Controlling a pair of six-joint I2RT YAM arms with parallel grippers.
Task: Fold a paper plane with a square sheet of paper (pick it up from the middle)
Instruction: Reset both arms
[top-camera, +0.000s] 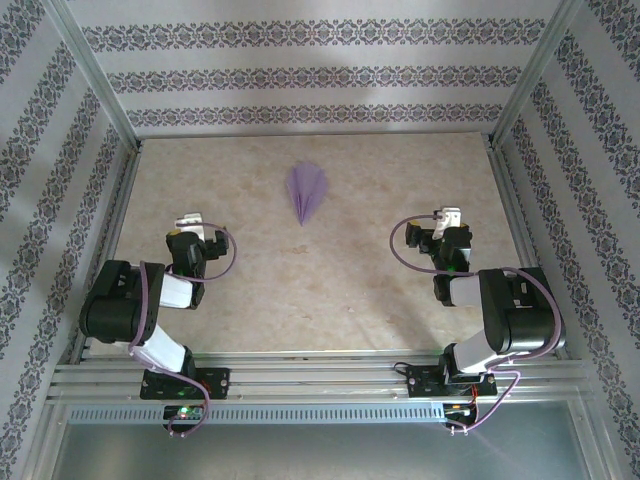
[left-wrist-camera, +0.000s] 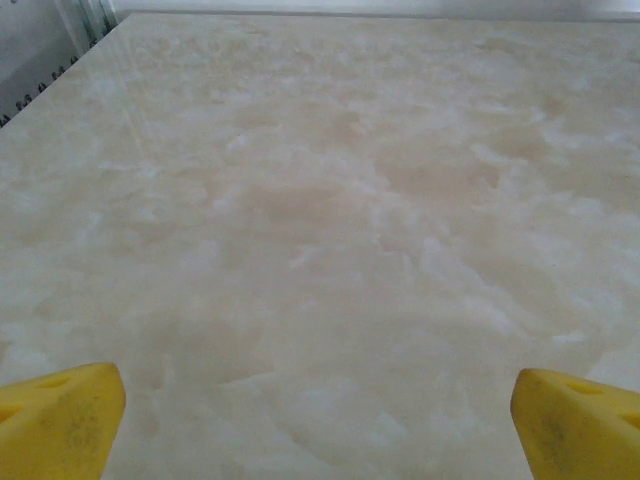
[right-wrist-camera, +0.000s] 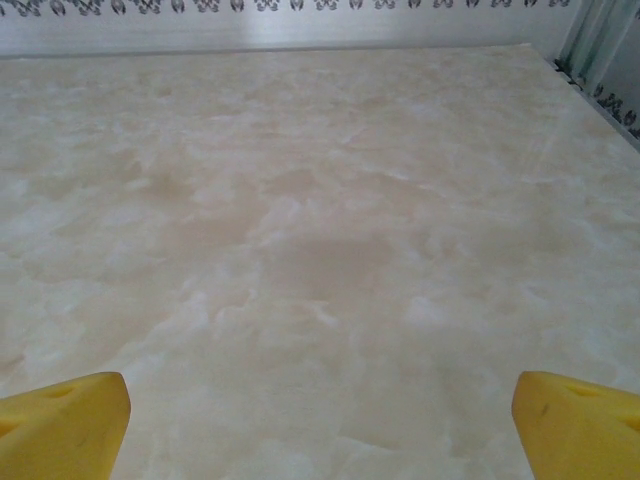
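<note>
2 grippers, both spread wide, holding nothing: left gripper (top-camera: 188, 220) sits over the left side of the table (top-camera: 300, 300), right gripper (top-camera: 447, 217) over the right side. Paper plane (top-camera: 306, 190) lies flat at far center between them, nose pointing toward the near edge, well apart from both.

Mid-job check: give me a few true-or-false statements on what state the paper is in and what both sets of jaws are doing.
1. The paper plane lies on the table, apart from both arms. True.
2. The jaws of the left arm are shut on the paper. False: they stand open over bare table and hold nothing.
3. The jaws of the right arm stand open. True.
4. The paper is a flat, unfolded square. False: it is folded into a slim pointed dart.
</note>
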